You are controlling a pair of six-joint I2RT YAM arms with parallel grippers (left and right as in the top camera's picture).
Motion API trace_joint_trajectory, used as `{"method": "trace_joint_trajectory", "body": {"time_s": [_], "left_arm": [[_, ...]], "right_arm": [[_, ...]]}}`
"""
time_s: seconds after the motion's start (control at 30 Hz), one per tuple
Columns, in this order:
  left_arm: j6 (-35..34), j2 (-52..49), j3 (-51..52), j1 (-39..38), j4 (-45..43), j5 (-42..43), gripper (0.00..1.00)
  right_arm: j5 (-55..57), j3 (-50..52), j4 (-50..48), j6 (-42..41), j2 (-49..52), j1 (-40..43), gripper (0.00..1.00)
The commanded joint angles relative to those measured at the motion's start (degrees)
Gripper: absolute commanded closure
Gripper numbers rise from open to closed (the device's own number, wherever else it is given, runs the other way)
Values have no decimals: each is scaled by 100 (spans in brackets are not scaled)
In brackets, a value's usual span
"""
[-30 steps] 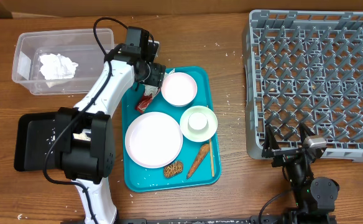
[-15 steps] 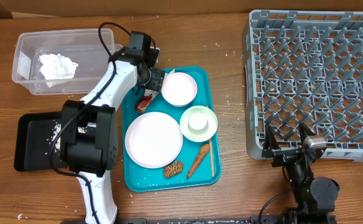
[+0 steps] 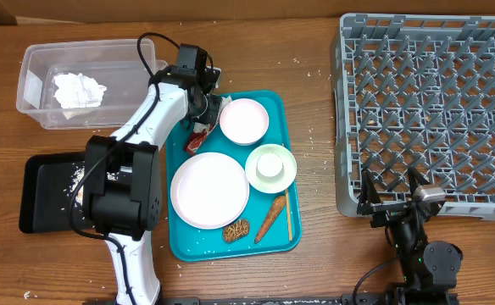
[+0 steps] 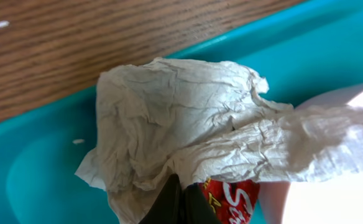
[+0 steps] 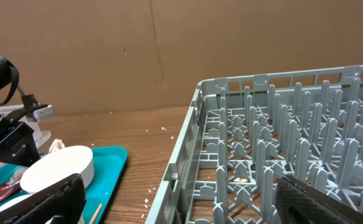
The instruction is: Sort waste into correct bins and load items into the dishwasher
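Left fingers (image 4: 169,200) clench the crumpled napkin (image 4: 188,137) in the far left corner of the teal tray (image 3: 269,247), while right fingers (image 5: 45,202) stand spread and empty well right of it.

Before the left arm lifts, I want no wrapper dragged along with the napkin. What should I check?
1. Left end effector shut: ok.
2. Napkin pinched: cannot tell; tips meet at its lower edge.
3. Wrapper clear of the pinch: cannot tell; it lies beside the tips.
4. Napkin free of bowl: ok; a flap stands beside its rim.
5. Tub has room: ok; one wad inside.
6. Right end effector clear: ok; open, by the rack.
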State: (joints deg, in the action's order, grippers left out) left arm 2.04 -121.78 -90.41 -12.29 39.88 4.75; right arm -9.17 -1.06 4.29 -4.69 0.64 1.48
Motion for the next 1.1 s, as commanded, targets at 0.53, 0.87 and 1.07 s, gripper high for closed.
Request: {"method": "trace_joint_trajectory", "body": {"time_s": [0.53, 0.87, 1.07], "left_arm": [[-914, 1945, -138, -26, 52, -2168, 96], [-1620, 1976, -122, 743, -304, -3195, 96], [-1644, 1792, -120, 1325, -852, -2994, 53]], "right_arm": [[9, 59, -35, 2, -31, 15, 0], [9, 59, -35, 2, -31, 15, 0], [9, 59, -35, 2, -31, 15, 0]]}}
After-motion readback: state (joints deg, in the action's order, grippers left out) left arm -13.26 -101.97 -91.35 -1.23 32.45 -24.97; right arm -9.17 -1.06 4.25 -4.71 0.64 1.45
